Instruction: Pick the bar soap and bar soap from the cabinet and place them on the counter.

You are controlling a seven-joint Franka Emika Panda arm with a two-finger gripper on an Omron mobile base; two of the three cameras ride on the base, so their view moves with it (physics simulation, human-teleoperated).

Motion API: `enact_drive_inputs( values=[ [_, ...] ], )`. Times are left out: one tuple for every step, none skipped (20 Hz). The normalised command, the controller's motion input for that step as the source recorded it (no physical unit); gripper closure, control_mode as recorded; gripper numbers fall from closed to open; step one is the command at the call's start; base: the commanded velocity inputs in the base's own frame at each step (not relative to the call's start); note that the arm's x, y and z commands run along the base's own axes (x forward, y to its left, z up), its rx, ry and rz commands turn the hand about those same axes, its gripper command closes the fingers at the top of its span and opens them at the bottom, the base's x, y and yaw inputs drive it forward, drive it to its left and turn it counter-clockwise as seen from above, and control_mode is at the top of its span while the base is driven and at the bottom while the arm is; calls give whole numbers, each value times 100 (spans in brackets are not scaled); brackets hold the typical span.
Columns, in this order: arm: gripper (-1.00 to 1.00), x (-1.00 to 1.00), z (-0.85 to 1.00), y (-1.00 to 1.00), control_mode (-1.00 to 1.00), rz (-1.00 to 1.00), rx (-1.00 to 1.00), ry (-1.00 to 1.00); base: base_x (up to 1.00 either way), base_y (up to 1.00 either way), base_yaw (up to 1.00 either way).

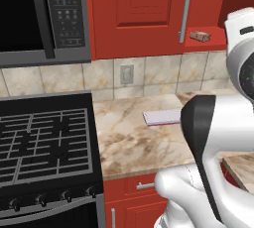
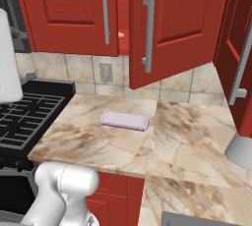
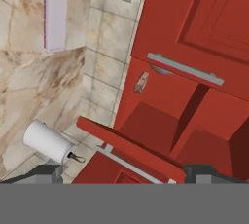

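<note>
Gripper (image 3: 119, 175): 2 dark finger tips set wide apart at the bottom of the hand view, nothing between them, touching nothing; they face the open cabinet (image 3: 194, 116) from a distance, with free air in front. Cabinet: glossy red, 1 door swung open, silver bar handles on the door fronts; in the right base view 1 door stands out over the counter (image 2: 192, 127). Bar soap (image 1: 200, 35): 1 small flat bar lying on the red shelf close to its front lip, just inside the open door; a small peach-pink patch shows in the gap between the doors in the right base view, too little to say whether it is a second bar. Counter: beige veined slab, rounded front edge, bounded on 1 side by the black stove (image 1: 44, 142). Lavender pad (image 2: 125, 120): 1, flat on the counter, with bare stone around it. White paper roll (image 3: 47, 141): 1, by the wall tiles.
</note>
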Motion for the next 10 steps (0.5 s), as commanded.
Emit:
enact_drive_inputs(
  values=[
    [-100,9,-12,0,-100,-10,0,-1,0,0,0],
    [-100,16,-14,0,-100,-12,0,-1,0,0,0],
    [-100,17,-15,0,-100,-13,0,-2,0,0,0],
    [-100,16,-12,0,-100,-14,0,-3,0,0,0],
    [-100,12,-10,0,-100,-15,0,-4,0,0,0],
    [-100,12,-9,0,-100,-15,0,-3,0,0,0],
    [-100,10,-6,0,-100,-14,0,-4,0,0,0],
    [-100,9,-4,0,-100,-13,0,-5,0,0,0],
    [-100,9,-5,0,-100,-12,0,-5,0,0,0],
    [-100,11,-3,0,-100,-11,0,-5,0,0,0]
  ],
)
